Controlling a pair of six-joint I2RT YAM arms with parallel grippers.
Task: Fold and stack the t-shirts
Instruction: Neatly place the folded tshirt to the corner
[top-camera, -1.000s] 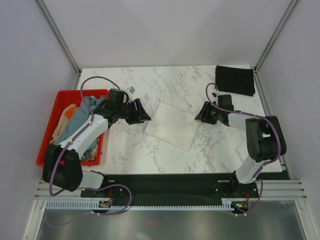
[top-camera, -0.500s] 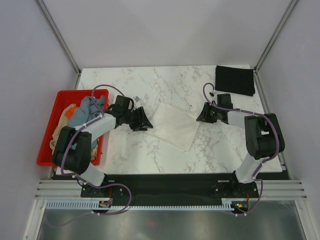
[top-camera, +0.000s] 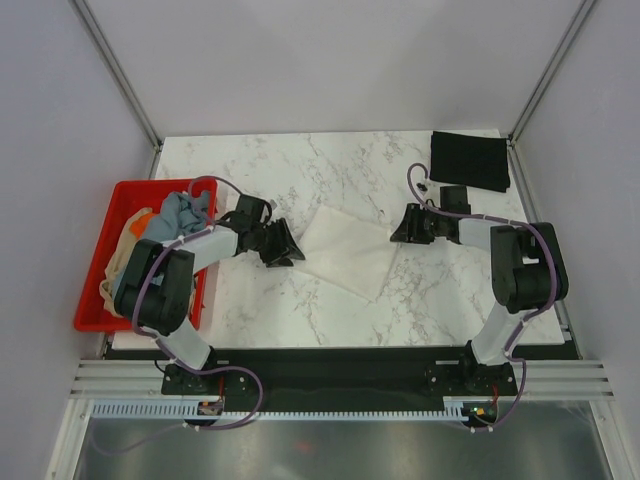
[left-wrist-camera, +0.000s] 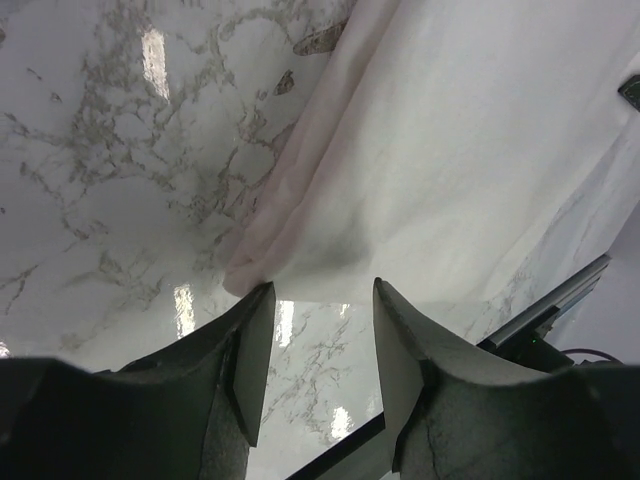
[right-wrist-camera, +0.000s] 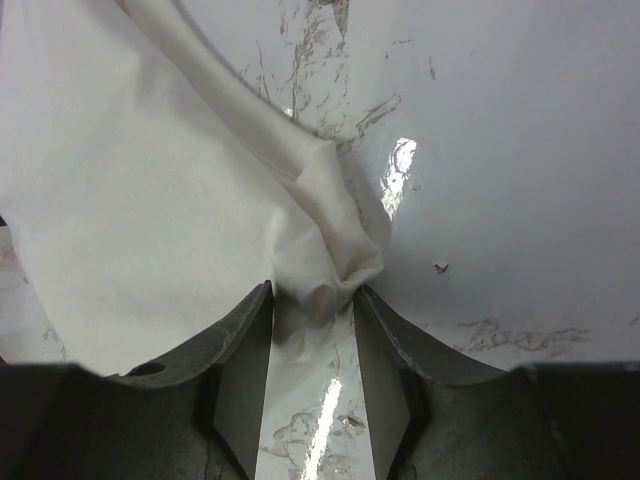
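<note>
Cloth is seen heaped in a red crate (top-camera: 125, 200) at the left edge of the table (top-camera: 300, 170): a grey-blue shirt (top-camera: 180, 212) at the far end, an orange one (top-camera: 147, 218) beside it, and a tan one (top-camera: 120, 262) nearer the front.

Just right of the crate, the left gripper (top-camera: 290, 250) is held low over the marble and pointed at the cream-white shirt (top-camera: 350, 250). This shirt is laid flat as a folded, skewed rectangle at the middle of the table. In the left wrist view the gripper (left-wrist-camera: 320, 290) is seen released, its two fingers (left-wrist-camera: 250, 340) parted with only bare marble between them. The near left corner of the shirt (left-wrist-camera: 450, 150) is found just beyond the tips, touching or almost touching one finger and not caught between the two.

At the opposite, right-hand corner of the shirt, the right gripper (top-camera: 395, 235) is set down low. In the right wrist view a bunched, raised corner of the shirt (right-wrist-camera: 130, 200) is lodged between the fingertips of that gripper (right-wrist-camera: 313, 290), filling the gap. Whether it is pinched or merely lying there cannot be told.

A black shirt (top-camera: 470, 160) is laid folded at the far right corner of the table, close behind the right gripper.
</note>
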